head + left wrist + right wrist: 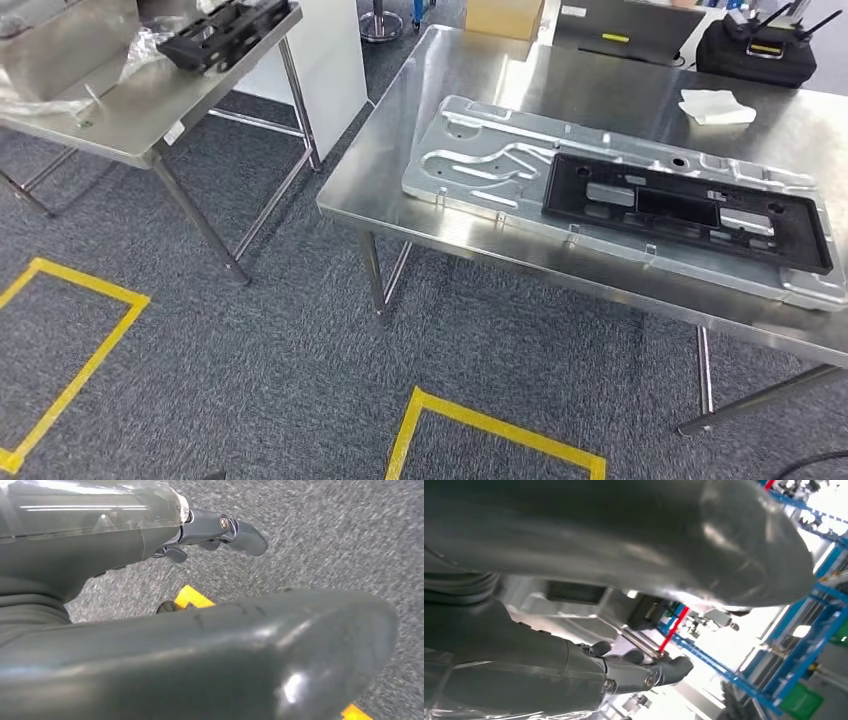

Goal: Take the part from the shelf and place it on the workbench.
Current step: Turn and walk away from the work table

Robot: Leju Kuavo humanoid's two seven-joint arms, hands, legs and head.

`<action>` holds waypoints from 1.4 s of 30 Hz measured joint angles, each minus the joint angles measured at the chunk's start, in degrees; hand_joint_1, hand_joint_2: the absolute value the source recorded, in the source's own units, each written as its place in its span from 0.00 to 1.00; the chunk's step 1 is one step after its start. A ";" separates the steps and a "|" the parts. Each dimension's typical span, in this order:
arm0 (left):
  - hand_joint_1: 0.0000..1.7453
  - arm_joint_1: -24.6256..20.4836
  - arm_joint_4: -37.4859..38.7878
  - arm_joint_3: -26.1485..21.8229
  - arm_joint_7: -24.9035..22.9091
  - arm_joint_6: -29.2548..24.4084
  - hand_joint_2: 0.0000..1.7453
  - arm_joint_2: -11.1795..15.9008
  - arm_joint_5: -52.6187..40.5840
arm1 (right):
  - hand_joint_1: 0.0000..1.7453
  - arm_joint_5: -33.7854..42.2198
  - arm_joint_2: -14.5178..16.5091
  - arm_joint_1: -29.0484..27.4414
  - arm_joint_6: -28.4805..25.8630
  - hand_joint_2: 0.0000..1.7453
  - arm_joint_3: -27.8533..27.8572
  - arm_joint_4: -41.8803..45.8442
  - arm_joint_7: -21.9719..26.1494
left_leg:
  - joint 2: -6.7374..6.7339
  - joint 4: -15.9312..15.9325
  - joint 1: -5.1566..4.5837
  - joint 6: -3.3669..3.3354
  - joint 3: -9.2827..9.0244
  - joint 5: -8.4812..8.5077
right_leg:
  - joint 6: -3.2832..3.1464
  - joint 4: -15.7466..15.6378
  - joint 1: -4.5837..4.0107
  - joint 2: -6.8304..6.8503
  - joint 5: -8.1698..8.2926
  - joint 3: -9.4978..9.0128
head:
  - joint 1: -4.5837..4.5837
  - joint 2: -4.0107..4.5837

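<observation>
Head view, left to right. Far left: a steel table (120, 120) with crumpled clear plastic wrap (60, 90) and a black ribbed plastic part (222, 32) lying near its right edge. Whether this table is the "shelf" I cannot say. Between the two tables: a gap of grey carpet (280, 330) with yellow tape floor boxes (70, 330), open room for walking. Right: the stainless workbench (400, 150), carrying a long silver stamped-metal tray (480, 165) with a flat black rectangular frame panel (680, 205) seated in its right portion. The tray's near edge runs close to the bench's front edge. Behind it: a white cloth (716, 106) and a black case with antennas (756, 50), well apart from the tray.

Left wrist view: the left hand (220, 530) hangs over carpet, fingers loosely extended, holding nothing.

Right wrist view: the right hand (644, 670) is likewise empty, fingers apart, with blue racking (804, 630) blurred beyond.

Judgement: a panel already sits in the tray, so either placement is finished or another cycle is starting; the frames do not settle which. If the ribbed part is next, the robot must turn left and mind that table's corner.
</observation>
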State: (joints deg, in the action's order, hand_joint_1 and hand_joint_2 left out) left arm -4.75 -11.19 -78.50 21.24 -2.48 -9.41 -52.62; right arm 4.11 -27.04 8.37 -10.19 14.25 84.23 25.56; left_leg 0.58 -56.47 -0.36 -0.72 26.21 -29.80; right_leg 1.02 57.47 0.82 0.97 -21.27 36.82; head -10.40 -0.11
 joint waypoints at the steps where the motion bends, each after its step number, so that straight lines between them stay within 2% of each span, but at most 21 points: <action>1: 0.00 0.00 0.00 -0.08 -0.04 -0.09 0.00 -0.10 -0.19 | 0.00 0.84 0.94 -1.37 0.65 0.00 1.62 -1.04 0.61 | 0.02 0.48 -0.02 -0.34 0.10 0.28 | 0.41 -0.24 0.02 0.07 0.57 -0.01 | 0.00 -0.01; 3: 0.00 0.04 0.01 -0.21 -0.14 -0.20 0.00 -0.33 -0.61 | 0.00 2.39 2.79 -4.58 2.92 0.00 5.87 -3.16 1.59 | -0.07 0.87 0.11 -1.28 0.89 1.59 | 1.12 0.31 0.26 -0.09 -0.45 0.39 | 0.02 -0.01; 5: 0.00 0.11 0.01 -0.36 -0.19 -0.23 0.00 -0.49 -0.84 | 0.00 2.32 4.68 -7.42 5.84 0.00 10.53 -4.91 2.57 | -0.25 1.13 0.24 -2.01 2.24 3.02 | 1.64 4.90 0.50 -0.46 -5.64 2.04 | 0.03 -0.01; 7: 0.00 0.18 0.00 -0.47 -0.20 -0.28 0.00 -0.62 -0.86 | 0.00 1.14 6.67 -9.38 8.21 0.00 14.72 -6.09 3.02 | -0.44 0.97 0.10 -2.21 4.11 4.37 | 2.13 12.53 0.54 -0.69 -10.68 4.06 | 0.02 -0.01; 9: 0.00 0.17 0.01 -0.58 -0.20 -0.31 0.00 -0.72 -0.88 | 0.00 -0.27 8.36 -10.38 9.59 0.00 17.80 -6.74 2.74 | -0.71 0.55 0.01 -2.06 6.21 5.59 | 2.46 16.49 0.62 -0.72 -10.50 3.80 | 0.02 0.01; 11: 0.00 0.10 0.01 -0.74 -0.20 -0.31 0.00 -0.77 -0.95 | 0.00 -1.38 9.51 -10.57 10.32 0.00 19.91 -7.05 2.31 | -1.00 -0.28 0.02 -1.73 8.29 6.56 | 2.56 12.73 0.82 -0.71 -7.48 -0.60 | 0.02 0.01; 14: 0.00 -0.14 0.01 -0.88 -0.15 -0.14 0.00 -0.86 -1.18 | 0.00 -2.40 10.68 -10.59 10.78 0.00 22.28 -7.19 1.99 | -1.16 -1.65 -0.14 -0.83 10.26 7.65 | 1.83 1.38 0.62 -0.78 -8.80 -9.10 | 0.01 -0.01; 17: 0.00 -0.11 0.01 -0.91 -0.07 0.35 0.00 -0.91 -1.79 | 0.00 -3.94 11.99 -11.45 11.57 0.00 24.46 -7.28 1.73 | -1.14 -1.73 -0.09 0.25 10.71 8.73 | 0.33 -0.79 0.33 -0.53 -8.97 -9.49 | 0.01 -0.01; 19: 0.00 0.11 0.00 -0.91 -0.07 0.60 0.00 -0.89 -1.92 | 0.00 -6.16 13.08 -12.00 12.54 0.00 25.89 -7.37 1.86 | -1.00 -3.61 0.07 1.03 11.67 5.81 | -0.74 -0.95 0.50 -0.07 -7.58 -8.29 | 0.00 0.00; 22: 0.00 0.16 0.01 -0.90 -0.09 0.91 0.00 -0.89 -2.16 | 0.00 -12.62 14.94 -12.47 13.38 0.00 27.77 -7.89 2.65 | -0.97 -13.05 0.45 1.90 13.80 -2.99 | -1.43 -0.90 0.45 0.47 -5.46 -5.71 | -0.01 0.01; 23: 0.00 0.11 0.01 -0.90 -0.11 1.01 0.00 -0.89 -2.41 | 0.00 -15.35 15.69 -12.52 13.14 0.00 28.29 -8.40 3.01 | -0.98 -16.10 0.55 2.10 13.88 -4.05 | -1.42 -0.80 0.41 0.75 -4.78 -4.76 | -0.02 0.01; 25: 0.00 0.04 0.01 -0.88 -0.15 1.22 0.00 -0.89 -2.97 | 0.00 -20.74 17.31 -12.54 12.16 0.00 29.03 -10.23 3.84 | -1.05 -17.67 0.66 2.30 11.85 -2.01 | -1.27 -0.43 0.38 1.50 -3.56 -2.83 | -0.02 0.00; 27: 0.00 -0.11 0.01 -0.85 -0.18 1.40 0.00 -0.88 -3.61 | 0.00 -25.77 18.63 -12.48 10.37 0.00 29.28 -13.32 4.89 | -2.08 -11.85 0.67 2.18 6.18 0.69 | -0.94 0.11 0.35 2.33 -2.64 -1.34 | -0.03 -0.02; 29: 0.00 -0.54 0.01 -0.73 -0.31 1.44 0.00 -0.84 -4.55 | 0.00 -31.85 19.63 -12.15 6.52 0.00 29.32 -18.77 5.95 | -3.67 -3.12 0.37 1.55 0.03 -0.43 | -0.37 0.55 0.16 3.29 -1.97 -0.66 | -0.03 -0.02; 30: 0.00 -0.75 0.01 -0.57 -0.39 1.38 0.00 -0.81 -5.04 | 0.00 -34.88 20.03 -11.57 4.18 0.00 29.32 -22.65 6.29 | -4.06 -0.31 0.21 1.05 -1.55 -1.37 | -0.03 0.60 0.05 3.86 -1.60 -0.59 | -0.03 -0.02; 32: 0.00 -0.79 0.01 -0.11 -0.57 1.16 0.00 -0.76 -5.83 | 0.00 -38.74 20.60 -9.44 0.57 0.00 29.31 -32.05 5.92 | -3.53 1.37 0.13 -0.16 -1.66 -1.47 | 0.74 0.30 0.07 4.73 -0.79 -0.65 | -0.02 -0.01; 34: 0.00 -0.61 0.01 0.31 -0.84 0.79 0.00 -0.73 -6.18 | 0.00 -41.19 21.46 -7.61 -2.19 0.00 29.20 -42.48 2.81 | -2.72 1.70 0.28 -1.11 -0.93 -0.21 | 1.48 1.42 0.39 3.15 -2.06 -0.22 | -0.01 0.00; 37: 0.00 -0.58 0.00 0.54 -1.21 -0.11 0.00 -0.68 -6.30 | 0.00 -47.21 23.41 -7.33 -7.95 0.00 28.19 -53.97 -8.73 | -0.94 1.70 0.21 -1.83 1.09 1.63 | 1.97 10.97 0.58 -0.30 -9.44 2.95 | -0.01 0.01; 39: 0.00 -0.42 0.00 0.54 -1.34 -0.79 0.00 -0.67 -6.10 | 0.00 -51.72 24.66 -7.28 -10.40 0.00 26.49 -59.48 -17.85 | 0.36 1.35 0.05 -1.78 2.40 2.48 | 1.90 15.90 0.51 -0.71 -11.97 3.83 | -0.01 0.00; 40: 0.00 -0.31 0.00 0.53 -1.42 -1.09 0.00 -0.67 -5.96 | 0.00 -53.41 25.24 -7.20 -10.65 0.00 25.53 -61.63 -21.59 | 0.97 1.09 0.02 -1.67 2.95 2.76 | 1.79 15.39 0.50 -0.76 -11.64 2.75 | -0.01 0.00; 42: 0.00 -0.14 0.00 0.51 -1.71 -1.72 0.00 -0.67 -5.79 | 0.00 -55.38 26.32 -7.08 -9.94 0.00 23.85 -64.71 -27.31 | 2.15 0.31 0.02 -1.38 3.97 3.10 | 1.43 8.89 0.51 -1.28 -9.14 -2.05 | -0.01 0.00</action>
State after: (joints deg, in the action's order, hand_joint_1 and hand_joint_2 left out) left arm -4.89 -11.19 -77.99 19.54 -4.20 -10.08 -58.41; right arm -51.26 -0.72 1.29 -20.13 38.10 19.52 -1.75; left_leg 2.73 -56.16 -0.34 -2.10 30.18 -26.70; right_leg 2.44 66.36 1.33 -0.31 -30.41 34.77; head -10.41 -0.11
